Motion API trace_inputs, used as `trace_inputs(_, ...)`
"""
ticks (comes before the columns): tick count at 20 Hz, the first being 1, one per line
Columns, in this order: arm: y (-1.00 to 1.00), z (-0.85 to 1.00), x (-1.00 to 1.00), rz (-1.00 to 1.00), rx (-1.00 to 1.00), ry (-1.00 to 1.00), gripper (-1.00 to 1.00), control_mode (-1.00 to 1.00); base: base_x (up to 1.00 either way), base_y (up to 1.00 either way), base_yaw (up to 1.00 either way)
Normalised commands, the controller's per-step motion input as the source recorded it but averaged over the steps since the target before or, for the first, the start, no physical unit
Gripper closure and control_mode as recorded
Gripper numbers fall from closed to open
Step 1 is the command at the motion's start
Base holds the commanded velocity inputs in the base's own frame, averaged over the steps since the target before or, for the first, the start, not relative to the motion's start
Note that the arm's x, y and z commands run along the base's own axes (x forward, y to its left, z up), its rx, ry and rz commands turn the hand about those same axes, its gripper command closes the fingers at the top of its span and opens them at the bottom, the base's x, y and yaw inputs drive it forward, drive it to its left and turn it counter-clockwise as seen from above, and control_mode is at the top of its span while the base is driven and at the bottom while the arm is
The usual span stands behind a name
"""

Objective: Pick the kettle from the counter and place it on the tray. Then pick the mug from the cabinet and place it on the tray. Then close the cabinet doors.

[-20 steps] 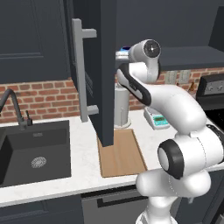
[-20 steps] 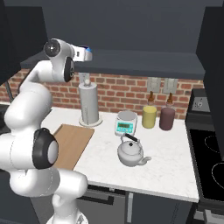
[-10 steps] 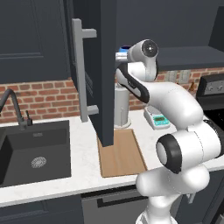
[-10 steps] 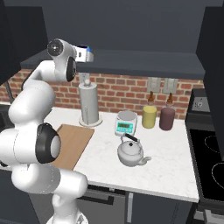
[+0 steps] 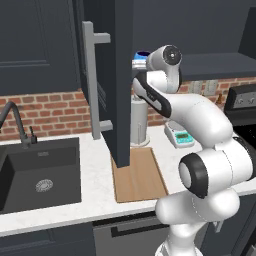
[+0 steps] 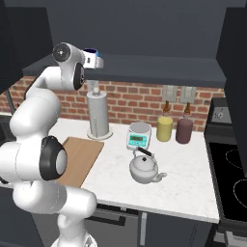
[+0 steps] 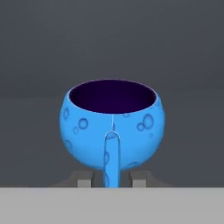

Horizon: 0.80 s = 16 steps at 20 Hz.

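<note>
The blue mug (image 7: 112, 123) stands on the dark cabinet shelf (image 6: 159, 68), its handle turned toward my hand. My gripper (image 7: 112, 177) has one fingertip on each side of that handle, with a thin gap left on both sides, so it is narrowly open. From the base, the mug (image 6: 90, 50) (image 5: 143, 54) peeks over the gripper (image 6: 98, 61) (image 5: 139, 63) up at the shelf. The silver kettle (image 6: 144, 168) sits on the white counter (image 6: 185, 190), right of the wooden tray (image 6: 79, 155) (image 5: 139, 176). Both cabinet doors hang open.
A paper-towel cylinder (image 6: 98, 116) stands behind the tray. A small scale (image 6: 139, 136), a yellow canister (image 6: 164, 129) and a maroon one (image 6: 184, 130) line the brick wall. A sink (image 5: 40, 176) with faucet (image 5: 15, 122) lies left, a stove (image 6: 231, 179) right.
The fingers are on either side of the mug's handle. The arm has barely moved; kettle and tray are as before.
</note>
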Motion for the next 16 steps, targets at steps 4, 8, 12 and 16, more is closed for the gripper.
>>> trace_inputs(4, 0.0, 0.0, 0.0, 0.0, 0.0, 0.0, 1.0, -1.0, 0.0, 0.0, 0.0)
trace_inputs(8, 0.0, 0.0, 0.0, 0.0, 0.0, 0.0, 1.0, -1.0, 0.0, 0.0, 0.0)
trace_inputs(12, 0.0, 0.0, -0.17, 0.0, 0.0, -0.03, 1.0, -1.0, 0.0, 0.0, 0.0)
trace_inputs(16, 0.0, 0.0, -0.25, 0.0, 0.0, -0.04, 1.0, -1.0, 0.0, 0.0, 0.0)
